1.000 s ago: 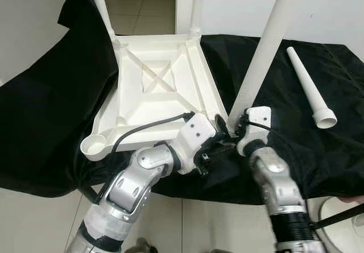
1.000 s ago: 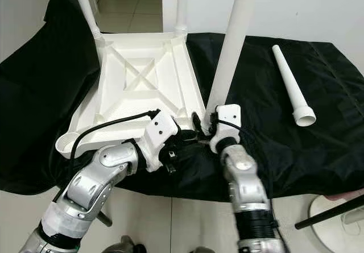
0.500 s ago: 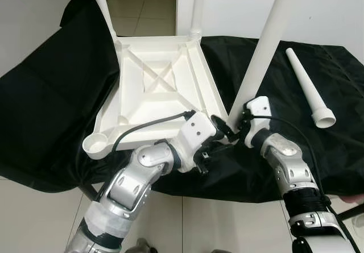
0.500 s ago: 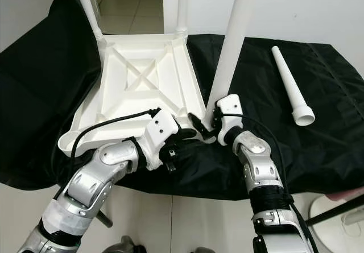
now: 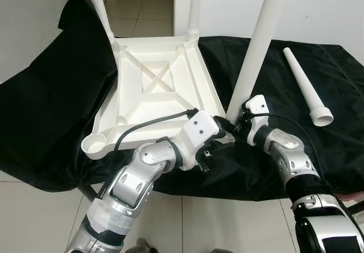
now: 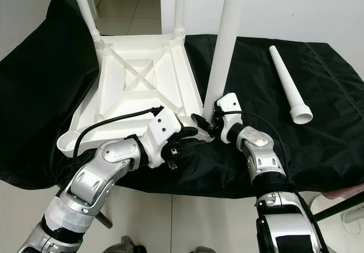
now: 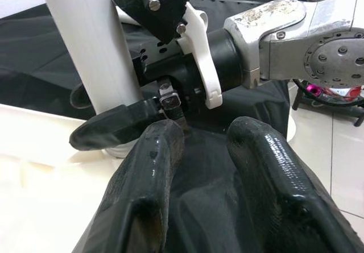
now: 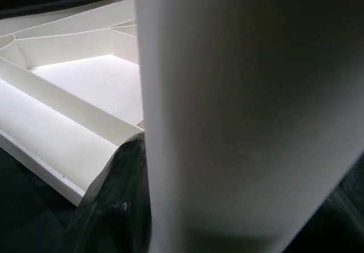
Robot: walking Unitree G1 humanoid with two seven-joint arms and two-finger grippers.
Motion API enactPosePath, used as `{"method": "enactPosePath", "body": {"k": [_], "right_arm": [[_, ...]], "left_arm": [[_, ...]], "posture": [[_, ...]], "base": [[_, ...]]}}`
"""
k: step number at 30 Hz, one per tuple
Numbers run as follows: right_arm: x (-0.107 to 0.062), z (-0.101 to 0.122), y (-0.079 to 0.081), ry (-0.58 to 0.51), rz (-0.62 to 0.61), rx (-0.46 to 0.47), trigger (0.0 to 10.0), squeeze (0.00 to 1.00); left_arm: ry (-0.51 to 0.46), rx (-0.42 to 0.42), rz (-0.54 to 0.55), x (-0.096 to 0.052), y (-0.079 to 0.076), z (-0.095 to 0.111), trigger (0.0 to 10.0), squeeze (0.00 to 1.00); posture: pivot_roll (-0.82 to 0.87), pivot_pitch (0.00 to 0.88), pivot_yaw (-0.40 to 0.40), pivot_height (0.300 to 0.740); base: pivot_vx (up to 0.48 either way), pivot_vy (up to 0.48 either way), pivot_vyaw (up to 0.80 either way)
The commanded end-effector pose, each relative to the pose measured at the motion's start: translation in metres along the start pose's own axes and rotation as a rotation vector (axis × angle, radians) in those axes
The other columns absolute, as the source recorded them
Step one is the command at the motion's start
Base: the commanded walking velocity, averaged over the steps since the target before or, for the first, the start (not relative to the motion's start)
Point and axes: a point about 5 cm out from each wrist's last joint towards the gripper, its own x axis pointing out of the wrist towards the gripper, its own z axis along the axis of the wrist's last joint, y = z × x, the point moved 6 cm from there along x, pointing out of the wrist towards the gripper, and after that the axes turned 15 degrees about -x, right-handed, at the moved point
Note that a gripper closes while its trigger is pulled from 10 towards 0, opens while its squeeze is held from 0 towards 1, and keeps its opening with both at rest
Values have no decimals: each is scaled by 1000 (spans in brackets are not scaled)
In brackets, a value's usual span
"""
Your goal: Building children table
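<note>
Now, left to right: upturned tabletop [image 5: 156, 88] lying on the black-draped bench [image 5: 51, 105], same spot as before; left pincer [image 5: 219, 145] narrowly parted, empty, steadying by the near corner; right pincer [image 5: 232, 127] still there but turned, clasping the upright leg [image 5: 256, 54] low at its socket. Likely seating that leg; spare leg [image 5: 307, 88] well apart, unfitted.
</note>
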Motion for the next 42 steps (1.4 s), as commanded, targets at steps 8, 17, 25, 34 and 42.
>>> {"method": "enactPosePath", "body": {"k": [8, 17, 25, 34, 42], "right_arm": [[-8, -26, 1, 87, -110, 69, 10000, 0], [-4, -26, -7, 135, -310, 123, 10000, 0], [-4, -20, 0, 206, -626, 245, 10000, 0], [-6, -4, 17, 213, -749, 276, 10000, 0], [-12, 1, 4, 206, -793, 254, 10000, 1000]], "left_arm": [[-12, -9, 81, -1, 8, 0, 10000, 0], [4, -34, 119, 0, 16, -2, 10000, 0], [-16, -31, 248, -3, 42, 1, 10000, 0], [-43, -40, 289, -3, 52, 6, 10000, 0], [-59, -33, 310, -6, 60, 13, 10000, 0]], "posture": [[-27, 7, 32, 740], [-24, 8, 21, 740], [-27, 0, -3, 740], [-39, 0, -9, 740], [-18, 0, -1, 740]], "base": [[0, 0, 0], [0, 0, 0], [0, 0, 0], [0, 0, 0], [0, 0, 0]]}}
